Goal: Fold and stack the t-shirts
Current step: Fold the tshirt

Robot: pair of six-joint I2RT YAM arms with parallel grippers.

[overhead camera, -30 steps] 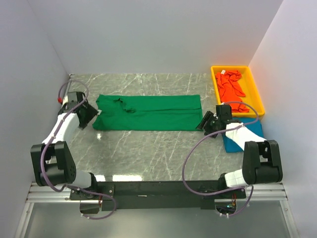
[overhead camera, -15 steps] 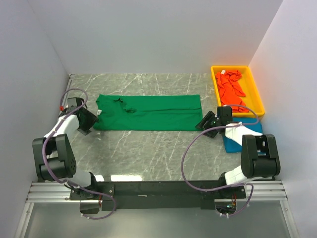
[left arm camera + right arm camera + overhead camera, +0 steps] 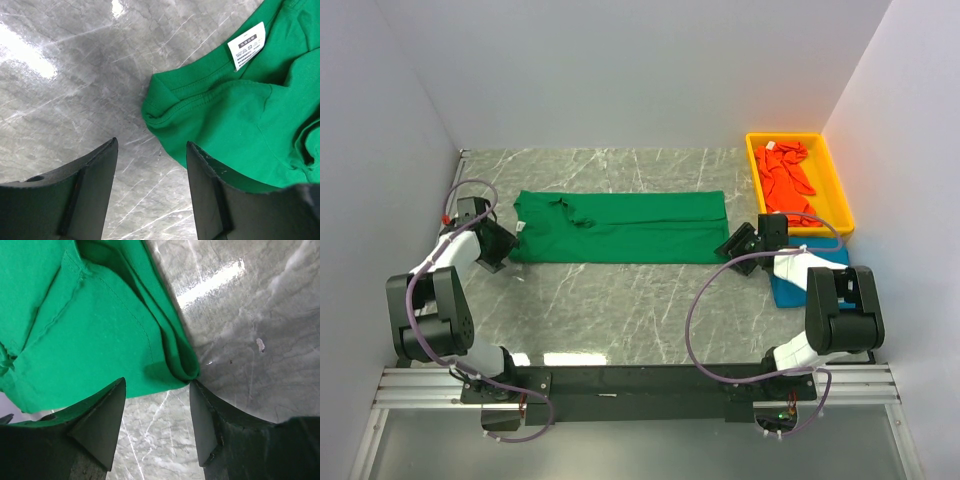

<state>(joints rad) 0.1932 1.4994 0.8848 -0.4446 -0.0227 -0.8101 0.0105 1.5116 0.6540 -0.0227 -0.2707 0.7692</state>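
Note:
The green t-shirt (image 3: pixel 620 227) lies folded into a long strip across the middle of the marble table. Its white neck label (image 3: pixel 246 45) shows in the left wrist view. My left gripper (image 3: pixel 504 250) is open and empty at the shirt's near left corner (image 3: pixel 155 112). My right gripper (image 3: pixel 729 247) is open and empty at the shirt's near right corner (image 3: pixel 185 367). The orange-red t-shirt (image 3: pixel 786 180) lies crumpled in the yellow bin (image 3: pixel 837 185). The blue t-shirt (image 3: pixel 788 285) lies folded at the right, partly under my right arm.
White walls close the table on the left, back and right. The yellow bin stands in the back right corner. The black rail (image 3: pixel 640 380) with both arm bases runs along the near edge.
Both grippers were already at the green shirt's near corners; the left one moved down, the right shifted slightly. The shirt has not moved.

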